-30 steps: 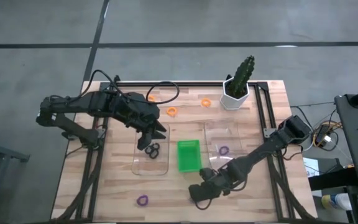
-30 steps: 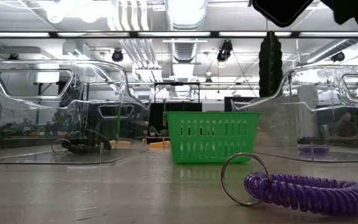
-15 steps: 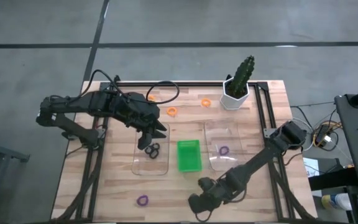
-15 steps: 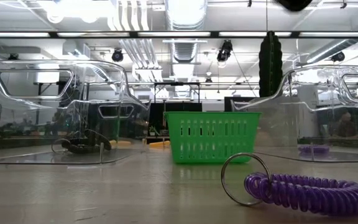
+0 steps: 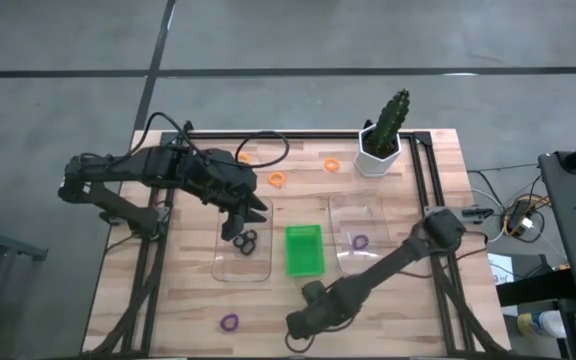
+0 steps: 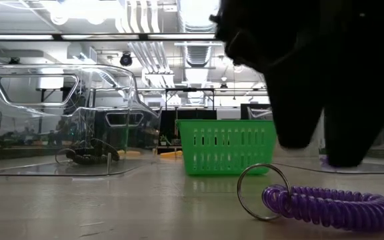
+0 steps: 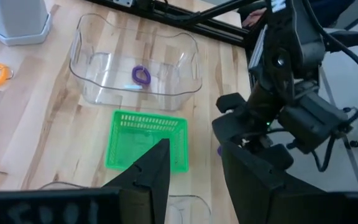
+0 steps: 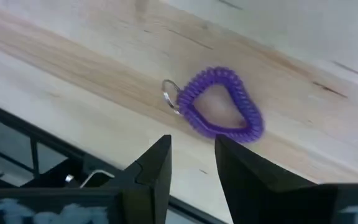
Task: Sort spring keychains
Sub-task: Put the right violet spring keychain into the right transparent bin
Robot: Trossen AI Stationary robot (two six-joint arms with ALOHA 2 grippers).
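wooden slatted table (image 5: 408, 300) | right gripper (image 5: 298, 325) low by front edge, fingers parted, empty | left gripper (image 5: 251, 212) over left clear tray, fingers apart, empty | purple coiled spring keychain (image 8: 219, 112) on wood ahead of right gripper | risk: fingertip nudges the light coil off the edge

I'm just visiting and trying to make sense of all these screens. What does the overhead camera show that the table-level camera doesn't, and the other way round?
Only the overhead view shows the potted cactus whole, the orange key rings near the table's far edge, and the left gripper waiting above the clear tray with the black rings.

Only the table-level view shows the ceiling lights and room behind.

Both show the green basket, the loose purple key ring on the wood, and the right gripper beside it, fingers apart.
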